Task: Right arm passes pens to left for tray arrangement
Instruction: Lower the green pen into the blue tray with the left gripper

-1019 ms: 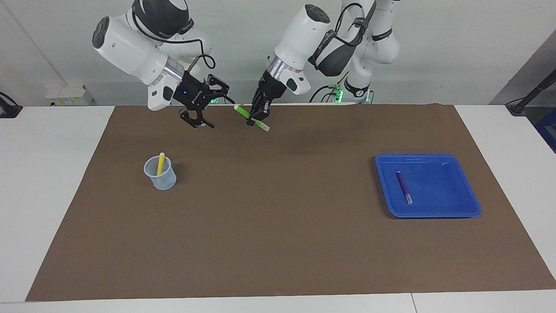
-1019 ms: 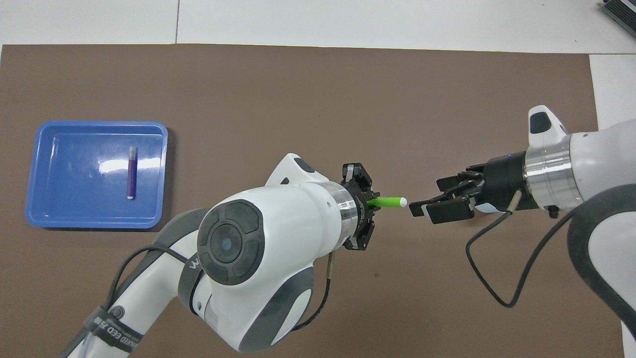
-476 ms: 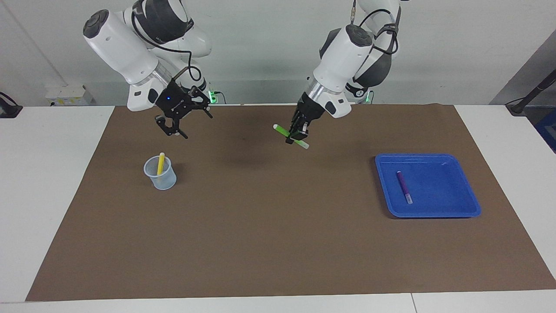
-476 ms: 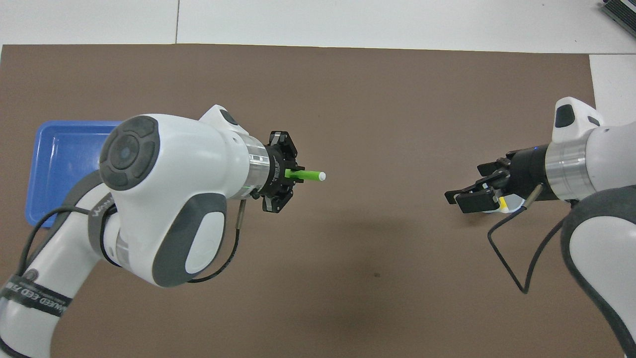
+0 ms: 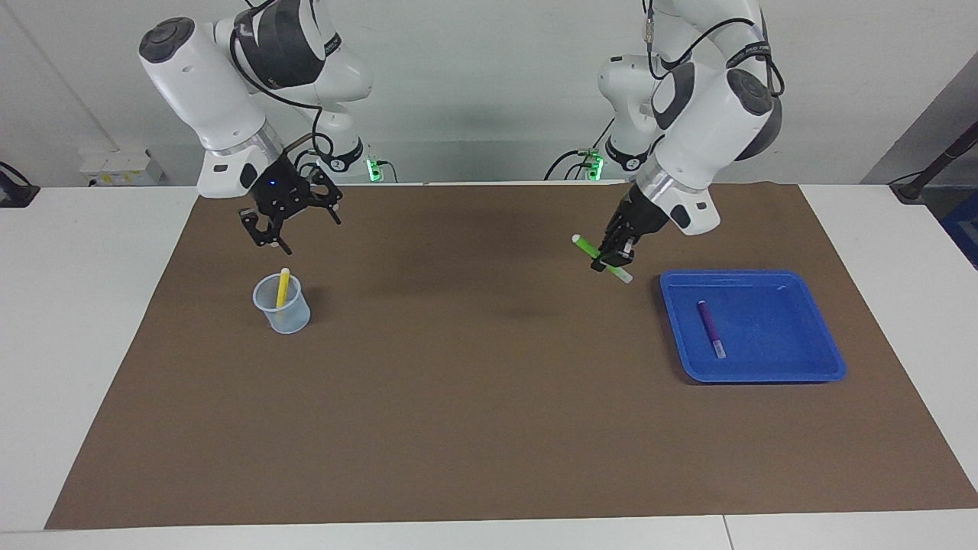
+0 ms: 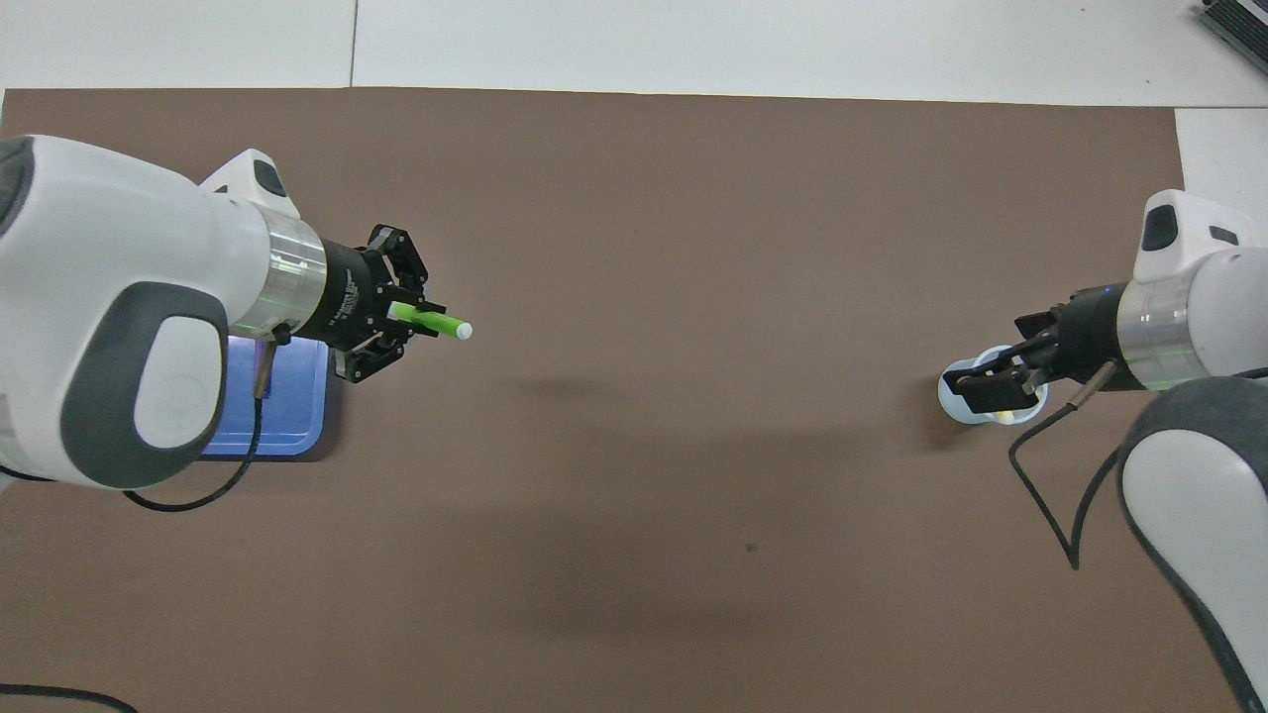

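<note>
The left claw (image 5: 615,258) pinches the green pen (image 5: 601,259) near its middle, tilted, in the air over the brown mat (image 5: 489,397) just beside the blue tray (image 5: 764,370). A purple pen (image 5: 710,328) lies flat in the tray, at the left arm's end of the counter (image 5: 92,344). The right claw (image 5: 279,229) is spread and empty, up over the mat near a clear cup (image 5: 286,313). A yellow pen (image 5: 283,286) leans in that cup at the right arm's end.

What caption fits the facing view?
Left gripper carries green pen toward blue tray; right gripper open above cup.
</note>
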